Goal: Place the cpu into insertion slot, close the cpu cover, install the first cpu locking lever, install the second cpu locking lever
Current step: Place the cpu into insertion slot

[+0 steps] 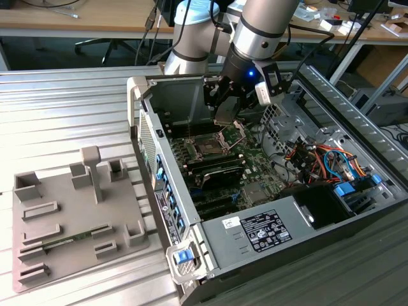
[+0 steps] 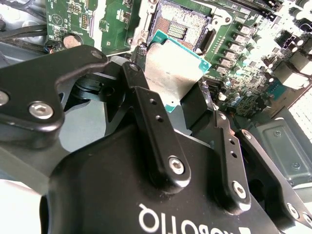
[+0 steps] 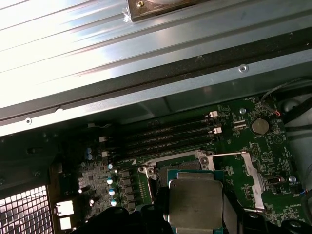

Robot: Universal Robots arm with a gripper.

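The end effector (image 2: 169, 87) is clamped on opposite edges of the cpu (image 2: 170, 61), judged a light, thin, stiff yet fragile chip, near the insertion slot (image 2: 184, 27).

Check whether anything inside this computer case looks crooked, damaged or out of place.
Nothing stands out. The black gripper is shut on the small silver-faced square cpu, near the dark square insertion slot in the green board, which lies uncovered. The thin silver metal cpu cover frame is swung open beside it.

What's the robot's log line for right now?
gripper: shut on cpu | cpu: over insertion slot, not seated | insertion slot: empty
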